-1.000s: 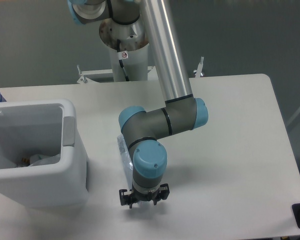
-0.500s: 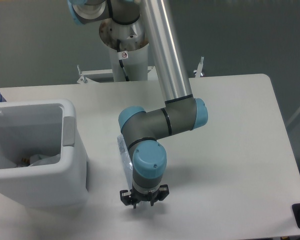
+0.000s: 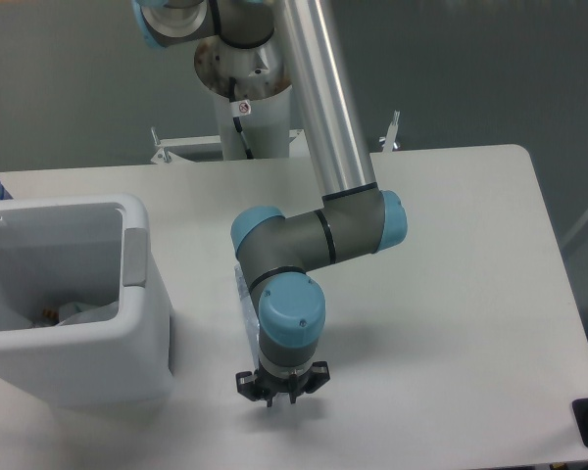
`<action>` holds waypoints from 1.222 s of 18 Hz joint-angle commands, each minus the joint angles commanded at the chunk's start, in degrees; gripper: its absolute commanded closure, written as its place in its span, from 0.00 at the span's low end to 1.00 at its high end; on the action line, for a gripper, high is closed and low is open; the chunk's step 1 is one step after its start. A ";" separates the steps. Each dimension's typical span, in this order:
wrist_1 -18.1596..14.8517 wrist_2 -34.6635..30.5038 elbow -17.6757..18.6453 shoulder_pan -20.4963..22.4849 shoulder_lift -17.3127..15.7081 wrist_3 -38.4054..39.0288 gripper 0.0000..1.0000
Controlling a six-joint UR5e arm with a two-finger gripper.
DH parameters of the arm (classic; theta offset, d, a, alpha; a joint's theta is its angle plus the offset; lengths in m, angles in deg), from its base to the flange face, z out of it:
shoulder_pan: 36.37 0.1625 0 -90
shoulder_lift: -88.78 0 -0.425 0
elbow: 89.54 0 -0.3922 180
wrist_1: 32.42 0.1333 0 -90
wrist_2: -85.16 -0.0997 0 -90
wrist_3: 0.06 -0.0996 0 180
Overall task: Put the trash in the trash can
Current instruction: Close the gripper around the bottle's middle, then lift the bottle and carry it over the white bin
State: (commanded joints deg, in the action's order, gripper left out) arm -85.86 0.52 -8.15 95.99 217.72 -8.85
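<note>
Since 1.0 s: two-finger gripper (image 3: pixel 282 394) dropped slightly, jaws narrowed | grasp unclear | crushed clear bluish plastic bottle (image 3: pixel 243 304): likely light, springy, slippery; grip mid-body | boxy white plastic trash can (image 3: pixel 142 333) left.

A: Where's the bin (image 3: pixel 147 333)?
B: Left side of table (image 3: pixel 451 294), near the front edge. Wrapper (image 3: pixel 83 311) lies inside it, at the bottom.
A: And the bottle (image 3: pixel 241 302)?
B: On the table, right of the bin, apart from it. Mostly hidden behind the arm (image 3: pixel 314 240)'s wrist, only a strip shows at its left.
A: Gripper (image 3: pixel 280 390)?
B: At the bottle's front end, low over the table, pointing down. Can't tell if it touches the bottle.
A: Arm base?
B: Behind the table, back centre. Arm reaches fwd over the middle, elbow right of the bottle.
</note>
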 joint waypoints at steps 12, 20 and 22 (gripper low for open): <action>0.00 0.53 -2.20 1.67 -2.64 -0.62 0.77; 2.89 1.84 -13.87 4.30 -6.85 -0.62 0.77; 3.42 4.29 -14.85 5.79 -8.69 -0.35 0.77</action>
State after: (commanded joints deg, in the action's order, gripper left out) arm -82.43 4.81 -23.00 101.78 209.03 -9.20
